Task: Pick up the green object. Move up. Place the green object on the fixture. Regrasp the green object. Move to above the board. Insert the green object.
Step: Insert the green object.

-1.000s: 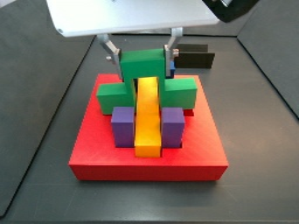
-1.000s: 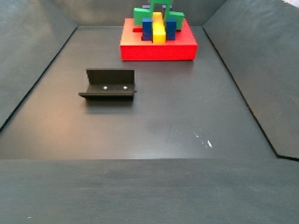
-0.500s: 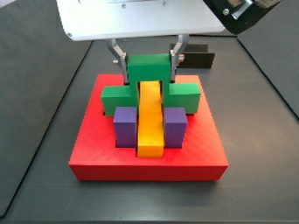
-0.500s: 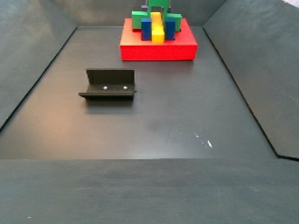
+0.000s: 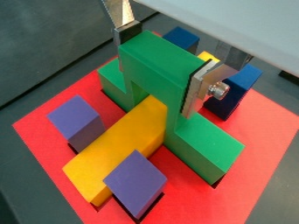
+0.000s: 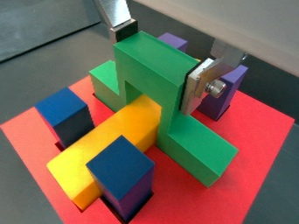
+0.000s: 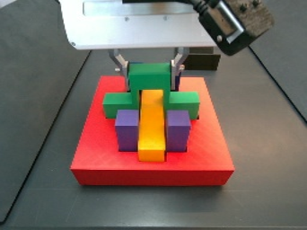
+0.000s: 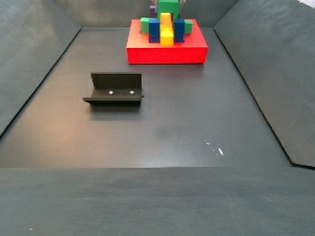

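Lower than a second ago, the green object (image 7: 149, 90) now sits with its side arms down among the blocks on the board (image 7: 153, 166), straddling the middle of the yellow bar (image 7: 151, 126). In the side view it occupies the upper centre of the frame, its raised cube clamped from both sides by the gripper (image 7: 149, 64), whose silver fingers (image 5: 205, 89) press flat against the cube in both wrist views. The board fills most of the wrist pictures; the green arms (image 6: 197, 150) appear level with or sunk into the red surface, between the blue blocks (image 6: 124, 170) and the purple blocks (image 5: 139, 181). The fixture (image 8: 114, 89) stands bare at middle left of the other side view, well apart from the board (image 8: 168, 53) at top centre.

Judged from this, the insertion is in hand and close to done. Next comes a short final press to seat the piece, if any gap remains, then spreading the fingers and lifting straight up without dragging it.
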### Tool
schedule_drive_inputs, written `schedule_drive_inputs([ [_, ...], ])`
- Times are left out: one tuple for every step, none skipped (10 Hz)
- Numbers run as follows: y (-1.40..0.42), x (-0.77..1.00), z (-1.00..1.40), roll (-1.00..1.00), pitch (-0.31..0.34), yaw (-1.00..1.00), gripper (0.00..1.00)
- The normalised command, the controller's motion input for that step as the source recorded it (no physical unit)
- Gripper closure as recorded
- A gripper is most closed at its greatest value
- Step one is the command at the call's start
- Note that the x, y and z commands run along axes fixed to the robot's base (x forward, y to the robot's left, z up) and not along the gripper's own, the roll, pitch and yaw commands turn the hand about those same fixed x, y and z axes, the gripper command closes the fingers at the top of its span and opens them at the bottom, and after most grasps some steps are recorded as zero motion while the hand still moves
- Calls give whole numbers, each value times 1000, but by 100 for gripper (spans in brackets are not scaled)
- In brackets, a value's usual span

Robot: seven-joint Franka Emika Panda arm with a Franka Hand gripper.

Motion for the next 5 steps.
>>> schedule_drive_inputs([
  [-100, 26, -883, 79, -140, 0, 100],
  [-91, 54, -903, 53, -169, 0, 100],
  [-49, 37, -914, 64, -159, 0, 100],
  [-26, 20, -914, 89, -147, 0, 100],
  [-26, 29, -909, 113, -131, 0, 100],
])
